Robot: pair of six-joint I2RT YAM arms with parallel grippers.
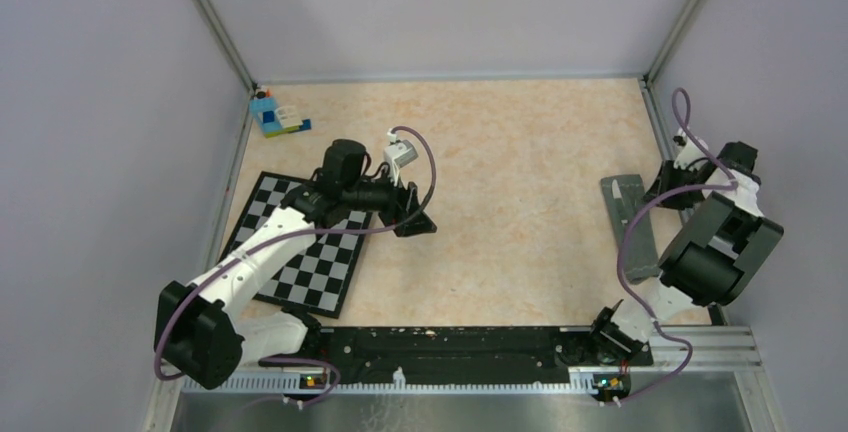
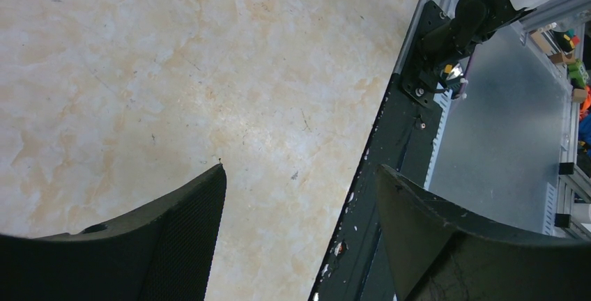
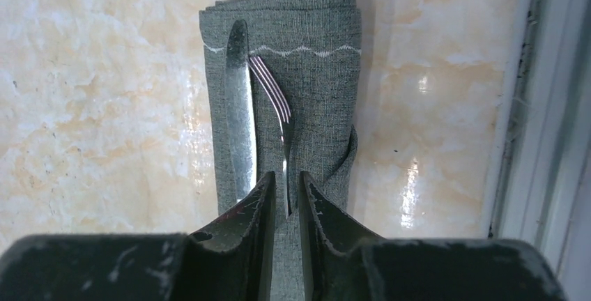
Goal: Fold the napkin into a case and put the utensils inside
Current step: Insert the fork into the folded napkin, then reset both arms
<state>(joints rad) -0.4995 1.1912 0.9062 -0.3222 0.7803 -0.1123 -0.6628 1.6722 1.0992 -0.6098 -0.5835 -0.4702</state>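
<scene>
The napkin is folded into a narrow dark grey case (image 1: 630, 227) (image 3: 306, 71) and lies at the right side of the table. A silver knife (image 3: 239, 113) and a silver fork (image 3: 275, 99) lie side by side on it, their lower ends tucked under a fold of the cloth. My right gripper (image 3: 287, 175) (image 1: 662, 192) hovers right over the case with its jaws a narrow gap apart around the fork's handle, cloth showing on both sides of it. My left gripper (image 2: 301, 167) (image 1: 415, 224) stands wide open over bare tabletop, holding nothing.
A black-and-white checkered mat (image 1: 300, 252) lies at the left under the left arm. A blue toy-brick block (image 1: 275, 115) sits at the back left corner. The black base rail (image 1: 450, 342) (image 2: 380, 175) runs along the near edge. Metal frame posts edge the right side.
</scene>
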